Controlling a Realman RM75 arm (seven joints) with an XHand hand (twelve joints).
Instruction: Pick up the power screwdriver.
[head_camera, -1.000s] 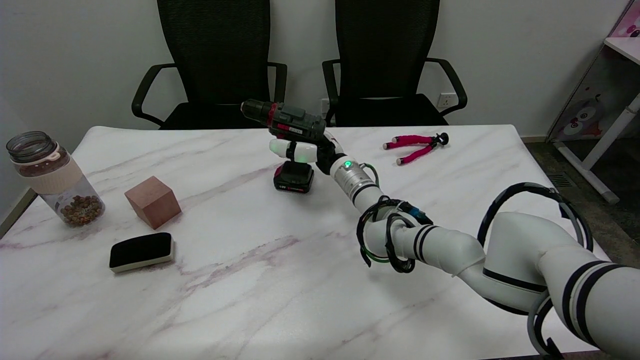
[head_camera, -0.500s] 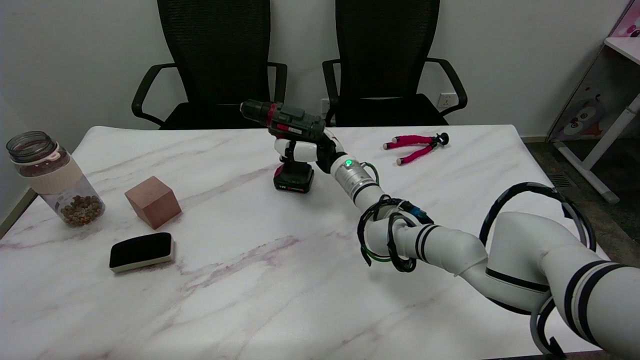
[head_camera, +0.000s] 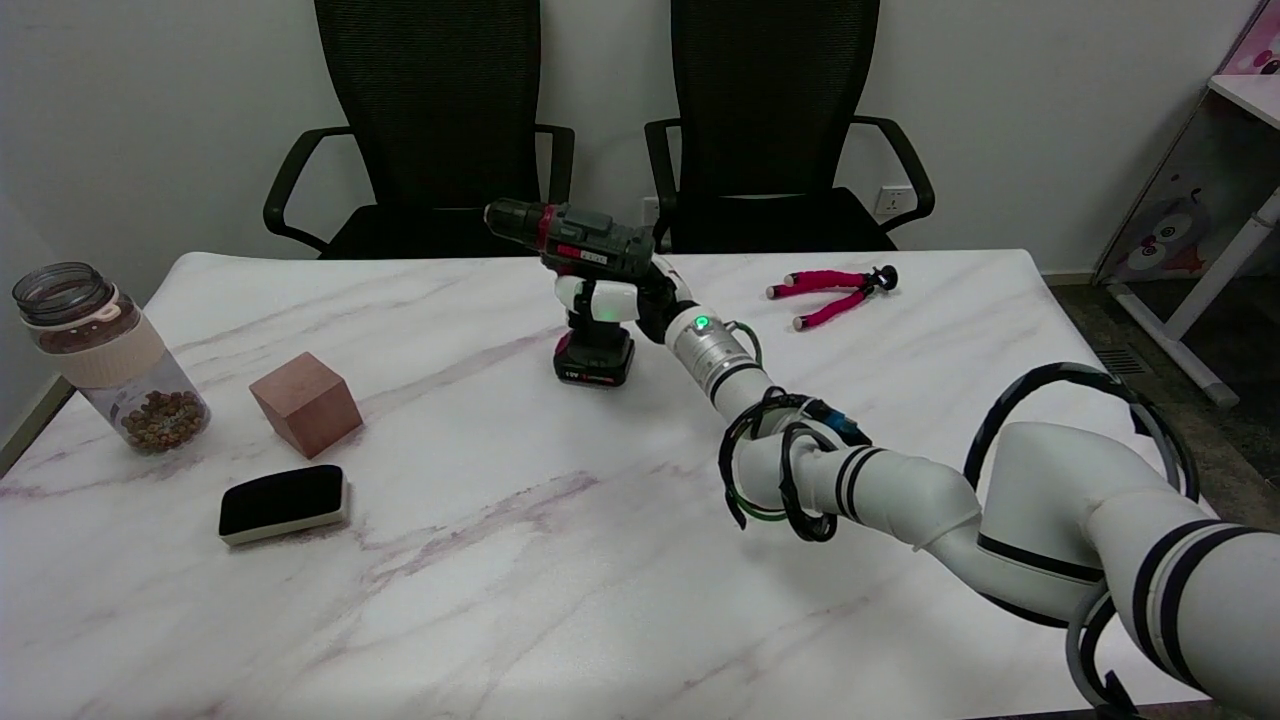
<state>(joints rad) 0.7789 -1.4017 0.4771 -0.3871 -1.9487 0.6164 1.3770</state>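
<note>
From my seat the right hand has its white fingers wrapped round the grip of the power screwdriver, which stands upright with its red-and-black battery base just below the fingers, at the marble-look table; I can't tell if the base touches it. The chuck sticks out above and to the left of the fingers, toward the far edge. Off to the right of the hand, well apart, lies a little pink-legged tripod. Way left of the fingers there's a reddish wooden block, a black eraser pad nearer me than that, and a clear jar with brown bits in the bottom close to the left edge. Table top is white with purplish veins. Behind the fingers, past the far edge, two black mesh office chairs sit against a plain white wall, with a wall socket showing low beside the right chair.
</note>
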